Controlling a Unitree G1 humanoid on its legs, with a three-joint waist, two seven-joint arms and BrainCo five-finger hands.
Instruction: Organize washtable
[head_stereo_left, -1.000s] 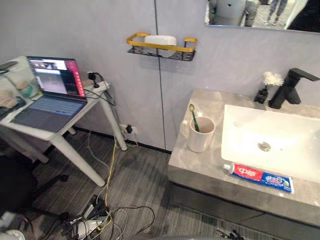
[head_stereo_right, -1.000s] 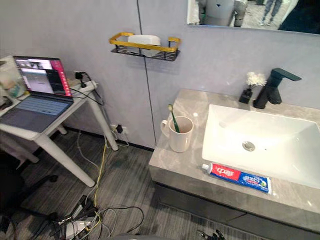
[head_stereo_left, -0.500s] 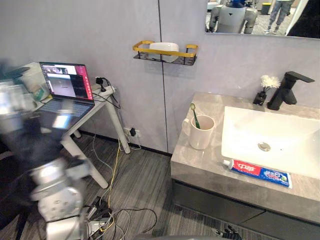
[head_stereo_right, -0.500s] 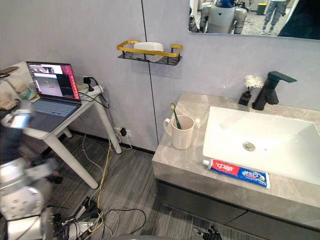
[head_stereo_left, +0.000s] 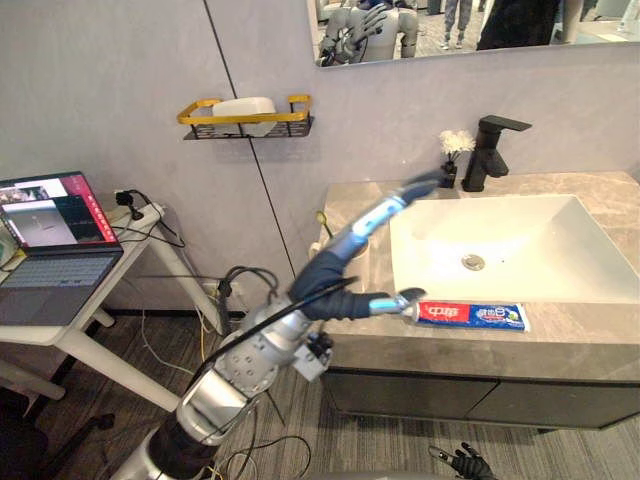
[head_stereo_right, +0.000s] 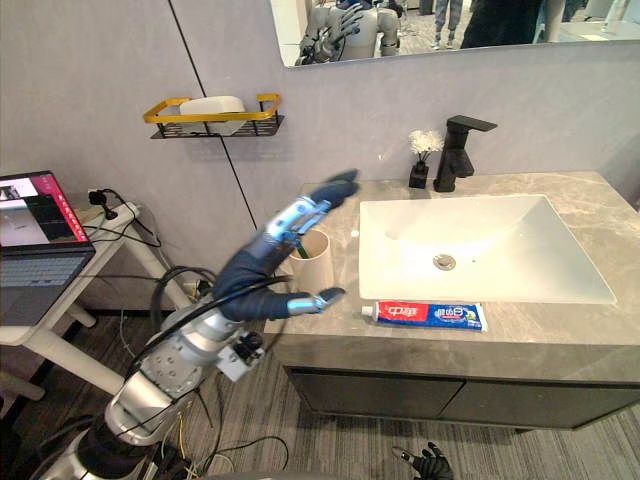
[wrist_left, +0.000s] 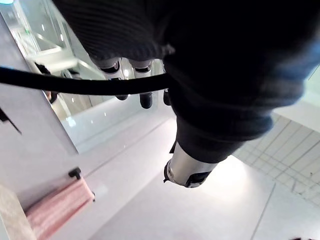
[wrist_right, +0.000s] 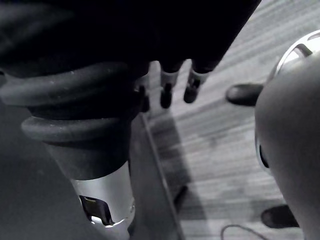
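**One tube and one mug on a grey stone counter**

One flat toothpaste tube (head_stereo_left: 470, 314) lies at centre right of the frame, on the front ledge of the counter (head_stereo_left: 600, 338). It is a long, glossy strip, red at the cap end and blue toward the tail, and it runs parallel to the sink's front rim. The counter is a veined grey slab with a matte face and square edges. The sink (head_stereo_left: 590, 262) set into it is a smooth white rectangle with sloping walls and a round metal drain.

A cream ceramic mug (head_stereo_right: 318, 268), round and plain, stands on the counter to the left of the sink. A toothbrush (head_stereo_left: 322, 216) pokes up from it.

The left hand (head_stereo_left: 328, 280) hangs at mid-frame in front of the mug and partly covers it. Its silver fingers are stretched straight toward the upper right and its thumb is spread toward the tube's cap; it holds nothing. I cannot tell whether it touches either one.

The right hand (wrist_right: 107, 197) shows in its own wrist view above grey plank flooring, its fingers loose and holding nothing.

An angular matte-black faucet (head_stereo_left: 488, 150) rises behind the sink, beside a small dark vase of white flowers (head_stereo_left: 455, 148). At upper left is a black wire shelf (head_stereo_left: 245, 122) with a yellow rail, holding a rounded white box (head_stereo_left: 242, 106).
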